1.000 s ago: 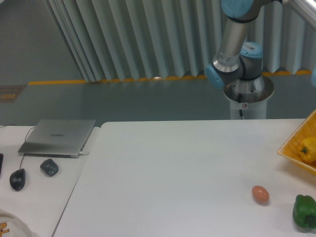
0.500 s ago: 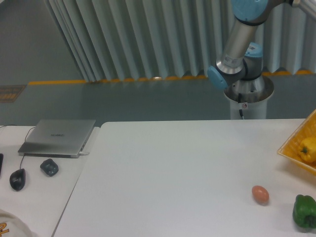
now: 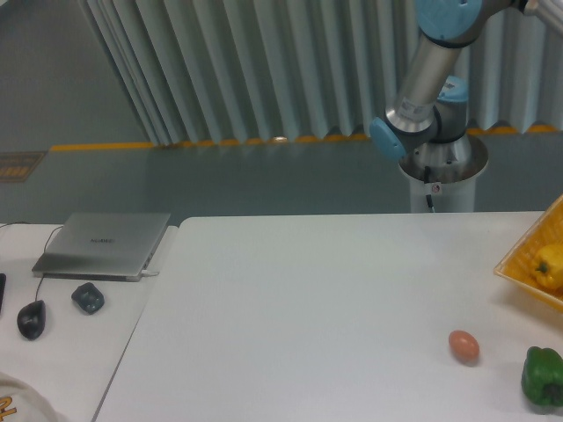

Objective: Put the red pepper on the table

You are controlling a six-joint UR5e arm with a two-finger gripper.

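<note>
Laptop [image 3: 104, 243], mouse [image 3: 32, 318] and a small dark object [image 3: 88, 297] sit on the side desk at left. Beside it, the white tabletop [image 3: 299, 316] carries a brown egg [image 3: 464, 345], a green bell pepper [image 3: 543, 376] and a yellow basket [image 3: 521, 264] holding a yellow pepper [image 3: 549, 266]. Red pepper and gripper are both out of frame; only the arm [image 3: 427, 79] shows before the pleated curtain [image 3: 264, 70].
</note>
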